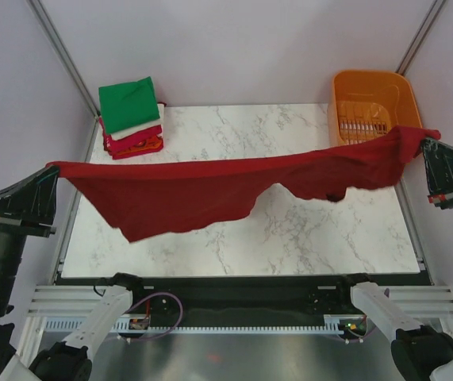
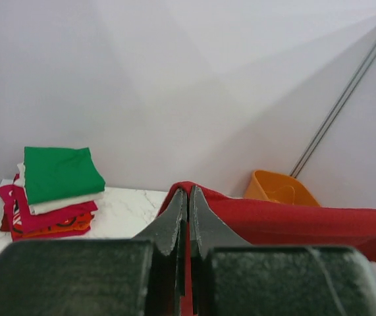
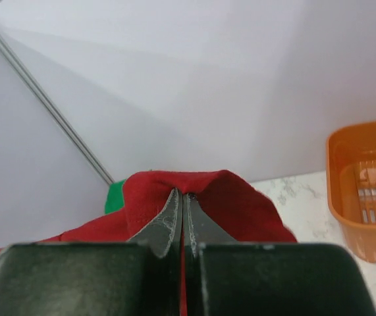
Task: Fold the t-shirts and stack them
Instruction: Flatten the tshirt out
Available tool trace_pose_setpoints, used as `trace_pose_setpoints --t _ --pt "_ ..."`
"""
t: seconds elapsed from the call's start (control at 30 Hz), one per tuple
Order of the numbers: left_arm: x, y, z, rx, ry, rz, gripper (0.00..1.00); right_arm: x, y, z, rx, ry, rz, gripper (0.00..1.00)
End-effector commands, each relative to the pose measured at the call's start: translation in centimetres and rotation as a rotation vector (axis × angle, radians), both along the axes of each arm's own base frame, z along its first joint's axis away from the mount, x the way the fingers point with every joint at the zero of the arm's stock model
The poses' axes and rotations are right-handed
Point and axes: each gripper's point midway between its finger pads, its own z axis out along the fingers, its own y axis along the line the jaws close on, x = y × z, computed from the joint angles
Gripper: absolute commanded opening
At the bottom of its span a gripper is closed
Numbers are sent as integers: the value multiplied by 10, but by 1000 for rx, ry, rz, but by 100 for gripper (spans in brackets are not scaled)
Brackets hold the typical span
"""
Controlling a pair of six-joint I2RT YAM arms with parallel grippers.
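Observation:
The large dark red t-shirt (image 1: 210, 190) hangs stretched in the air across the table, held at both ends. My left gripper (image 1: 51, 168) is shut on its left end, seen in the left wrist view (image 2: 189, 189) with red cloth (image 2: 293, 220) draped over the tips. My right gripper (image 1: 426, 141) is shut on its right end, seen in the right wrist view (image 3: 182, 194) with the cloth (image 3: 234, 201) bunched there. A stack of folded t-shirts (image 1: 131, 119), green on top, then white, pink-red and orange, sits at the table's back left (image 2: 56, 191).
An orange plastic basket (image 1: 373, 99) stands at the back right corner, behind the shirt's right end; it also shows in the wrist views (image 2: 280, 189) (image 3: 365, 191). The marble table (image 1: 289, 230) lies under the hanging shirt. White walls enclose the sides and back.

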Motion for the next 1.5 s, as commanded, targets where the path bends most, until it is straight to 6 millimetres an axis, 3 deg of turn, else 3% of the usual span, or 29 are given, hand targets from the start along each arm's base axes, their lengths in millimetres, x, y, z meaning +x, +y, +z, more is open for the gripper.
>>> trace_pose_setpoints --t 0.0,0.1,0.27,0.3,0.37,0.4,0.47,0.5,0.53,0.57,0.63,0.67,0.7,0.73,0.77,0.8,0.83,0.87,0.9,0.97,1.03,1.1,1.13,1.2,1.23,1.27,1.37,1.4,1.47 --pt "10 -5 -3 67 28 -15 2 11 -13 -3 8 56 -84 0" --pt "25 -7 0 78 49 -6 2 35 -14 -1 18 70 -105 0" --pt "90 0 -14 99 182 101 2 124 -2 -11 21 151 -102 0" --pt "118 -4 -26 110 244 108 2 155 3 -25 12 196 -95 0" --pt "149 -5 -42 130 308 135 2 187 8 -40 17 239 -96 0" --pt "164 -4 -52 143 346 152 2 220 12 -58 16 272 -95 0" --pt "210 -5 -74 176 416 196 2 253 17 -78 10 318 -95 0" --pt "227 -2 -86 187 450 212 2 286 20 -101 2 371 -99 0" --pt "260 -6 -109 196 513 211 2 302 23 -113 -1 397 -98 0" --pt "277 6 -122 181 552 234 2 318 25 -124 -4 416 -99 0" --pt "312 4 -158 138 641 177 2 364 31 -164 -11 473 -99 0" --pt "348 17 -197 123 723 196 2 379 35 -174 -13 480 -91 0" --pt "364 21 -216 115 762 202 2 412 43 -216 -22 546 -75 0" --pt "378 21 -235 101 803 197 2 428 50 -236 -24 577 -56 0" --pt "405 36 -287 94 912 222 2 443 59 -257 -22 611 -26 0" --pt "416 44 -299 62 934 229 2 474 68 -297 -25 654 -21 0" --pt "428 45 -320 44 973 208 4 488 79 -316 -19 670 7 11" --pt "437 45 -333 19 1000 176 75 501 86 -331 -17 678 29 39" --pt "445 50 -347 -37 1039 164 99 521 98 -344 -8 668 57 97" --pt "447 49 -342 -55 1026 169 100 531 105 -338 7 630 65 98" --pt "441 55 -321 -32 981 223 100 530 110 -307 -6 532 66 98" --pt "430 59 -305 -22 953 255 100 514 115 -285 -82 462 56 98" --pt "418 62 -280 -19 905 277 100 510 110 -280 -112 452 7 98" --pt "403 64 -275 -9 901 302 100 498 110 -276 -159 452 -6 98" --pt "387 65 -252 -10 852 317 100 495 109 -278 -158 463 -2 98" --pt "377 65 -263 -8 880 328 100 492 112 -292 -150 498 9 98" --pt "347 58 -249 -21 847 306 99 484 125 -323 -131 571 76 98" --pt "337 50 -273 -25 902 270 98 481 133 -337 -116 605 111 98" --pt "315 42 -297 -28 939 239 95 470 141 -373 -100 703 153 95"
